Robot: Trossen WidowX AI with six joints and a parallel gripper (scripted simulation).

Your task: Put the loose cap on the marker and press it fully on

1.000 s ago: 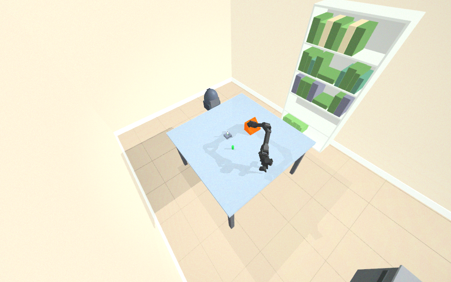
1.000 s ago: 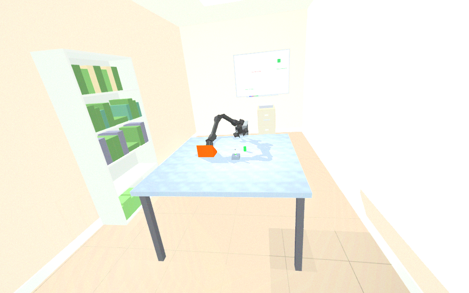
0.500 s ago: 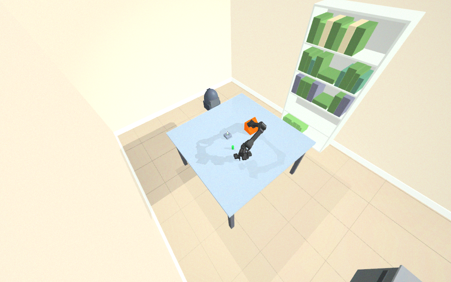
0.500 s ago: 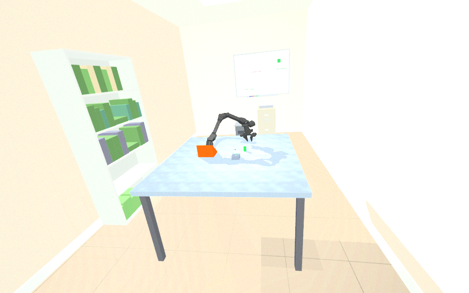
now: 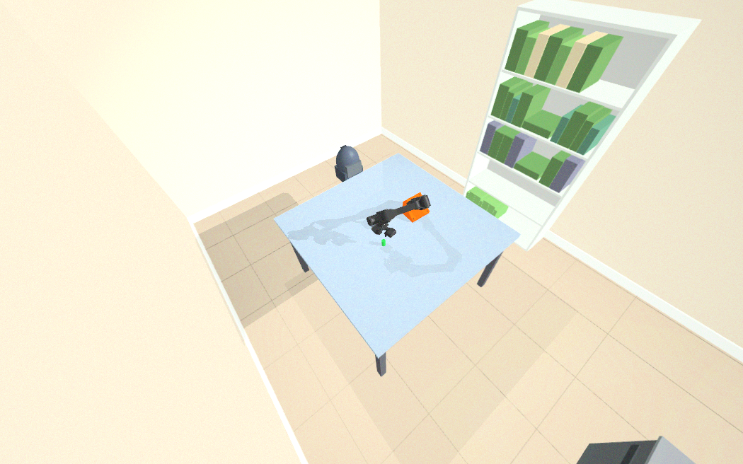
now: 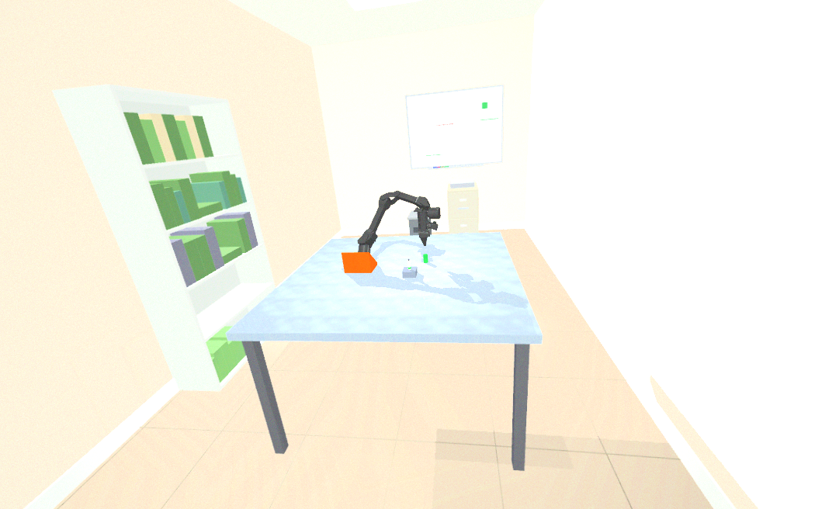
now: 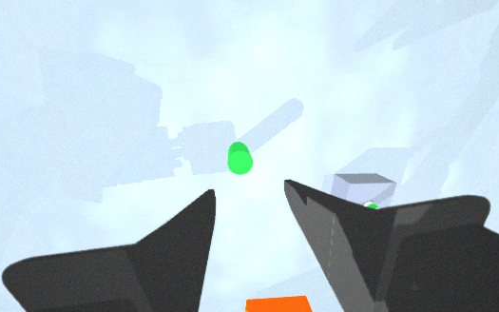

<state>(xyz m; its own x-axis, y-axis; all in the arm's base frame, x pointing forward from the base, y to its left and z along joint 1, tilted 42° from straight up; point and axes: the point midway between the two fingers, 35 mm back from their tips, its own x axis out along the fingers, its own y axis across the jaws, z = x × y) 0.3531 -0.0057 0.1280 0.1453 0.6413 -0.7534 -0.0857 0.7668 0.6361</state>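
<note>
- Nearest in the wrist view: the gripper [image 5: 384,235] [image 6: 424,244] [image 7: 250,190], its fingers spread partway with nothing between them. It points down over the table [image 5: 380,311] [image 6: 385,316] [image 7: 115,29], likely so that the fingers can pass either side of the cap.
- Below the fingertips and apart from them: the green cap [image 5: 383,242] [image 6: 424,257] [image 7: 239,162], upright on the table. Standing loose, it should be easy to grip by its sides, though a bump could tip it.
- Off to one side: the grey block [image 6: 409,273] [image 7: 363,187], holding the marker [image 6: 408,268] [image 7: 374,206] upright, presumably to brace it when the cap is pressed on. The marker is uncapped; a finger partly hides it in the wrist view.
- Farther back in the wrist view: the orange base [image 5: 417,214] [image 6: 358,263] [image 7: 278,304], by the arm's foot.
- The step seems to be lining up for the grasp; lowering, then closing, should follow.
</note>
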